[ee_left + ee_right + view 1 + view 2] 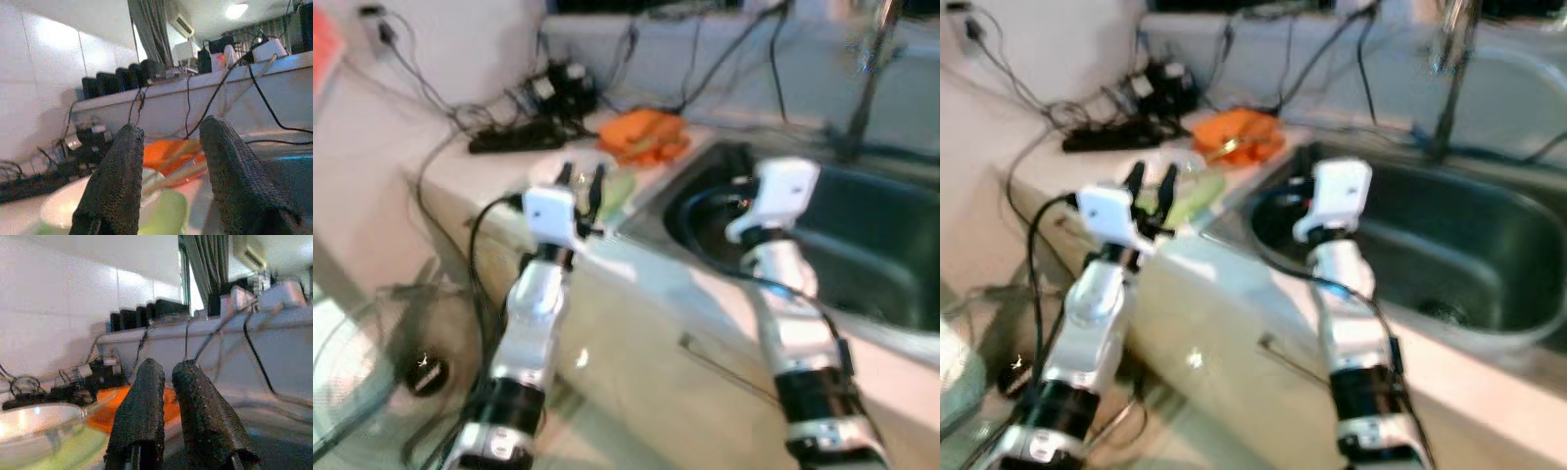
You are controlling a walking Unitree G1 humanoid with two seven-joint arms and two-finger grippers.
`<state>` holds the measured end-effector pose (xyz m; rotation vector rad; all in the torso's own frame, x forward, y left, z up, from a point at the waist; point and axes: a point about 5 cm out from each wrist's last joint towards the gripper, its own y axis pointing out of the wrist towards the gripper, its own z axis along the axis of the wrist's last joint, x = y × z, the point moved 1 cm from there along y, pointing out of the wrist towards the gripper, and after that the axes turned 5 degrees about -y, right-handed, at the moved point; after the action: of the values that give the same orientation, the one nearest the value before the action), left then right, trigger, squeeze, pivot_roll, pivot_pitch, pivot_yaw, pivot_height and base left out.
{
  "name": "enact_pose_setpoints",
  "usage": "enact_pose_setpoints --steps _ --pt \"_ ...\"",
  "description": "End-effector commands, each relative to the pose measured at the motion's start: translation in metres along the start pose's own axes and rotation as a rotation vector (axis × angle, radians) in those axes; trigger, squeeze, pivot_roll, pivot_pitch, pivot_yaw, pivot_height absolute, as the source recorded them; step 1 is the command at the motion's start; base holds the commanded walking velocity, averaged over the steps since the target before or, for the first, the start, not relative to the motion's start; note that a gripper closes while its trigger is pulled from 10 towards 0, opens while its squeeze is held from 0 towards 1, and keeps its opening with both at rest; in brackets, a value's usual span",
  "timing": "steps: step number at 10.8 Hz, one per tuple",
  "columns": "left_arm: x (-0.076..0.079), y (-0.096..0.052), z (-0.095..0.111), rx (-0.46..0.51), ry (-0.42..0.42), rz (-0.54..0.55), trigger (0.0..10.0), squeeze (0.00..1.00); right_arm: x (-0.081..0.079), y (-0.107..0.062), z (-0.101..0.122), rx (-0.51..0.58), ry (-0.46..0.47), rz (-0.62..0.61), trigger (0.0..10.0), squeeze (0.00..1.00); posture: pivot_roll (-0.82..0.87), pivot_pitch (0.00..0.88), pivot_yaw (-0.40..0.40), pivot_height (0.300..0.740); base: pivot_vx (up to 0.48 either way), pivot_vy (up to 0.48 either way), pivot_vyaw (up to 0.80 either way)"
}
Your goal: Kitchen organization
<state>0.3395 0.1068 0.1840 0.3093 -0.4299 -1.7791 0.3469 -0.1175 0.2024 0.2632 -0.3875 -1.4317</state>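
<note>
My left gripper (580,184) is raised over the counter's front edge, its two black fingers (117,181) open with nothing between them. Just beyond it lie a pale green item (617,192) and a white plate (68,208). Further back is an orange cloth (644,135) with thin sticks (171,172) across it. My right arm's wrist (785,191) hovers over the left rim of the steel sink (886,294). The right gripper (168,371) is shut and holds nothing. A glass dish (34,423) shows beside it in the right wrist view.
A black power strip (514,139) and tangled cables (558,83) lie at the back of the counter by the wall. A faucet (865,83) stands behind the sink. Cabinet fronts (656,382) fall below the counter, and a round wire frame (342,382) is on the floor at left.
</note>
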Motion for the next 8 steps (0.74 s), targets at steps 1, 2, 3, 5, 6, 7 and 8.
enact_pose_setpoints --steps 1,2,3,5,6,7,8 --pt "-0.0065 -0.0002 0.0007 -0.007 0.014 0.017 10.0 0.00 -0.0035 0.0019 0.0033 0.009 0.006 0.012 10.0 0.00 0.04 0.000 0.098 0.740 0.247 0.000 0.00" --pt "-0.0078 -0.0004 0.0005 -0.008 0.017 0.024 10.0 0.00 -0.0038 0.0019 0.0031 0.008 0.006 0.013 10.0 0.00 0.05 0.000 0.096 0.740 0.270 0.000 0.00" --pt "-0.0083 -0.0008 0.0006 -0.008 0.017 0.028 10.0 0.00 -0.0044 0.0021 0.0028 0.005 0.010 0.018 10.0 0.00 0.05 0.000 0.096 0.740 0.274 0.000 0.00" --pt "-0.0084 -0.0011 0.0007 -0.006 0.018 0.031 10.0 0.00 -0.0058 0.0025 0.0024 -0.001 0.012 0.026 10.0 0.00 0.05 0.000 0.094 0.740 0.276 0.000 -0.60" --pt "-0.0087 -0.0012 0.0013 -0.002 0.014 0.033 10.0 0.00 -0.0062 0.0024 0.0027 0.004 0.012 0.028 10.0 0.00 0.05 0.000 0.095 0.740 0.000 0.000 0.00" --pt "-0.0084 -0.0014 0.0016 0.002 0.012 0.034 10.0 0.00 -0.0062 0.0022 0.0029 0.006 0.011 0.028 10.0 0.00 0.05 0.000 0.094 0.740 0.000 0.000 0.00" --pt "-0.0083 -0.0012 0.0019 0.003 0.011 0.033 10.0 0.00 -0.0065 0.0023 0.0031 0.007 0.010 0.029 10.0 0.00 0.04 0.000 0.094 0.740 0.000 0.000 0.00"
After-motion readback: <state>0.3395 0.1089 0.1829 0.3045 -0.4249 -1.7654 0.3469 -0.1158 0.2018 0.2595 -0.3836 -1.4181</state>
